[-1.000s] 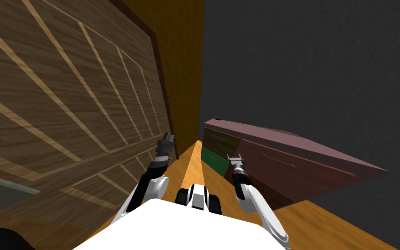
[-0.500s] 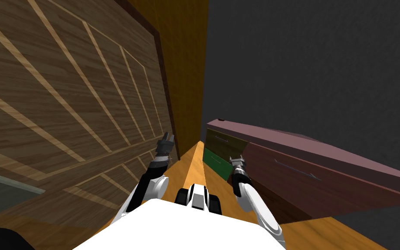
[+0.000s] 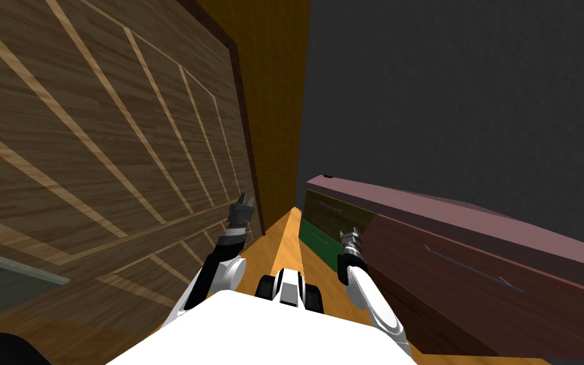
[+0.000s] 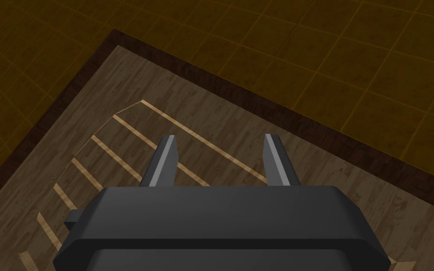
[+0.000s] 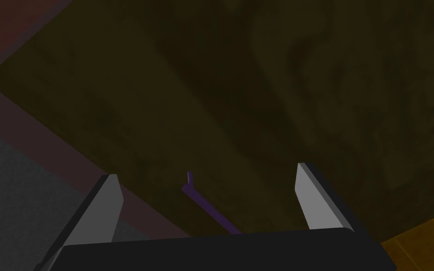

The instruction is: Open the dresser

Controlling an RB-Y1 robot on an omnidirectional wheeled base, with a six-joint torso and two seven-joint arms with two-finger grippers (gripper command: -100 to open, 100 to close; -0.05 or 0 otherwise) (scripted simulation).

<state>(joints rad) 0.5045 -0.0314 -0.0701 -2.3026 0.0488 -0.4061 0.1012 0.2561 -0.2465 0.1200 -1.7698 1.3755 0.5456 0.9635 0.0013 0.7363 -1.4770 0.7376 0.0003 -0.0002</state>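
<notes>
right pincer: spread wide, empty; purple handle between its fingers, ungripped
olive drawer front: just ahead
left pincer: spread, empty; wooden panel ahead

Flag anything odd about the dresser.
Nothing spilled or damaged. The long maroon dresser has mismatched drawer fronts: a dark olive drawer front above a green drawer front, the others maroon.

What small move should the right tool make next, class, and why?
Probably ease the right tool forward and close on the thin handle: its fingers stand open, and the handle lies between them, ungripped, on the dark drawer front.
</notes>
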